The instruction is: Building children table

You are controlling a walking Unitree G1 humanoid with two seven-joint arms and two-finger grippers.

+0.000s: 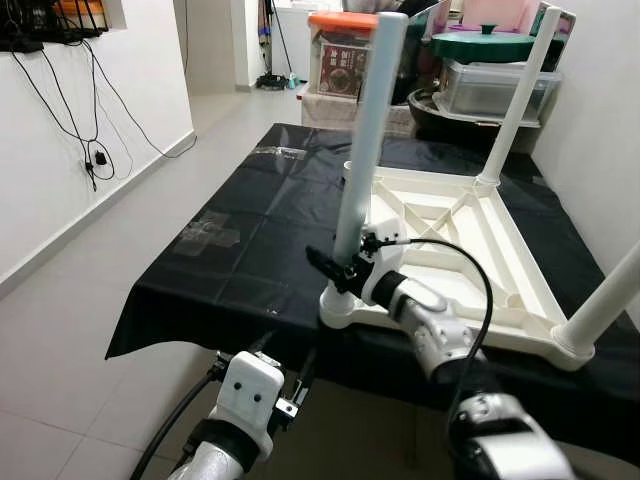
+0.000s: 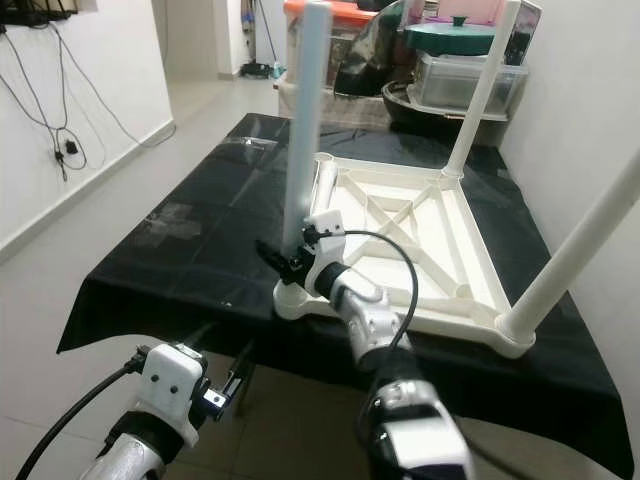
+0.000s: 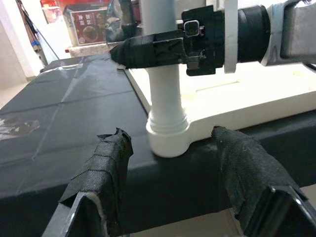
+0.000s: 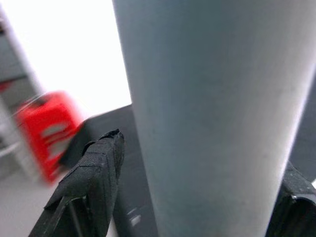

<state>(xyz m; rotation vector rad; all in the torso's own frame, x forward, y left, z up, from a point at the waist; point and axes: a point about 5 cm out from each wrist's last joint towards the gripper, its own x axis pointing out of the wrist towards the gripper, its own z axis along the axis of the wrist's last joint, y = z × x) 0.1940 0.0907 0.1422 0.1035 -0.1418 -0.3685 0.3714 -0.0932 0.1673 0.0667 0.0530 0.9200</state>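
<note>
Right claw [image 1: 338, 268] around one leg [image 1: 362, 150]

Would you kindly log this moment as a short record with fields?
Surface: black cloth
Tabletop: white, upside down on the cloth
Legs fitted: near-left leg, far-right leg, near-right leg
Right gripper: open around the near-left leg just above its socket
Left gripper: open, low at the cloth's near edge, facing that socket
Background: boxes, green lid
</note>
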